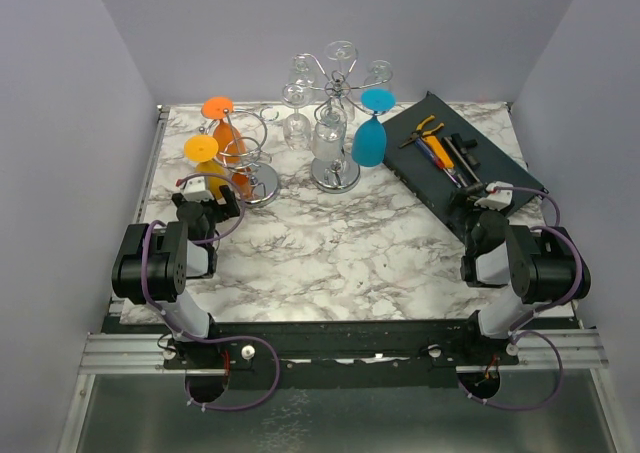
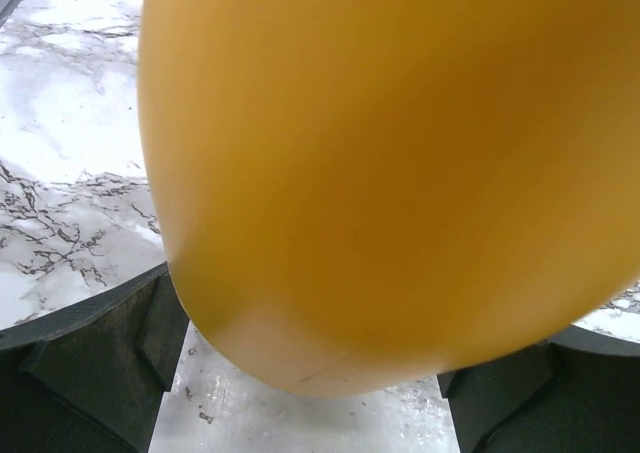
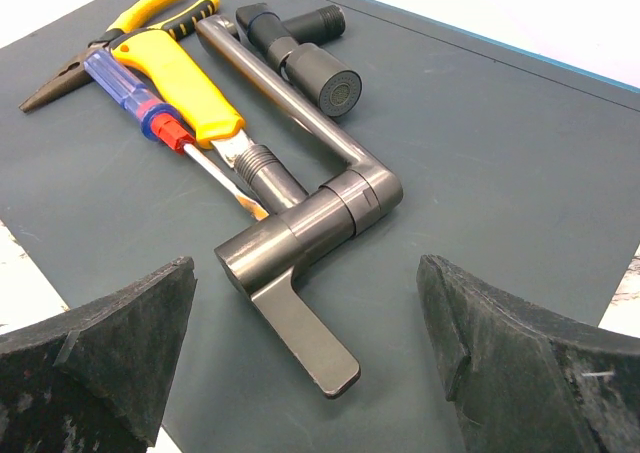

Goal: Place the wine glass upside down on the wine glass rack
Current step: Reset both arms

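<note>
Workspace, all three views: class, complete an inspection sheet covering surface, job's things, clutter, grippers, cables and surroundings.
Surface: marble-pattern table, no spills seen.
Job's things: yellow wine glass and orange wine glass hang upside down on left rack; blue wine glass and clear glasses on centre rack.
Clutter: dark mat holding pliers, screwdriver, faucet.
Grippers: left gripper jaws open either side of the yellow wine glass, contact unclear; right gripper jaws open above the faucet.
Cables: purple cables loop by both arm bases.
Surroundings: plain walls; nothing else seen.

yellow wine glass (image 2: 380,173) blurred, cropped by frame edges
</note>
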{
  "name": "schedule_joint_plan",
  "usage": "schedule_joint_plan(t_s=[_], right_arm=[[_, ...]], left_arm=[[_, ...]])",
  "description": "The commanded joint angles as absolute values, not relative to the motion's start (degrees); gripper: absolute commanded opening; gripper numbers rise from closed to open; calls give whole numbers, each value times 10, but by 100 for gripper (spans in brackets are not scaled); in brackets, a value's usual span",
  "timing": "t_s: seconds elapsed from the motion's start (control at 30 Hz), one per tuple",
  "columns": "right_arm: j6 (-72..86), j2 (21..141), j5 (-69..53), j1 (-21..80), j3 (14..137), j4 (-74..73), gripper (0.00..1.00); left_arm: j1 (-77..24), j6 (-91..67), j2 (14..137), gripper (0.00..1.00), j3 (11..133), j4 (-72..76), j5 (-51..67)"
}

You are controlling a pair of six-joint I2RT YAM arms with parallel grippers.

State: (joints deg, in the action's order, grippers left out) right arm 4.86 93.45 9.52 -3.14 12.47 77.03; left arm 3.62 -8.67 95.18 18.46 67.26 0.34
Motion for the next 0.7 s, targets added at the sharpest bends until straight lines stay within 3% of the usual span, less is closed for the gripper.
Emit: schedule_joint_plan(t_s=[0.0,0.67], right_arm=[[39,939,87,-37,126,792,100],[39,939,87,-37,126,794,100]], left_arm=[[35,-94,949,99,192,664,-11],[33,-91,951,99,196,657,-14]])
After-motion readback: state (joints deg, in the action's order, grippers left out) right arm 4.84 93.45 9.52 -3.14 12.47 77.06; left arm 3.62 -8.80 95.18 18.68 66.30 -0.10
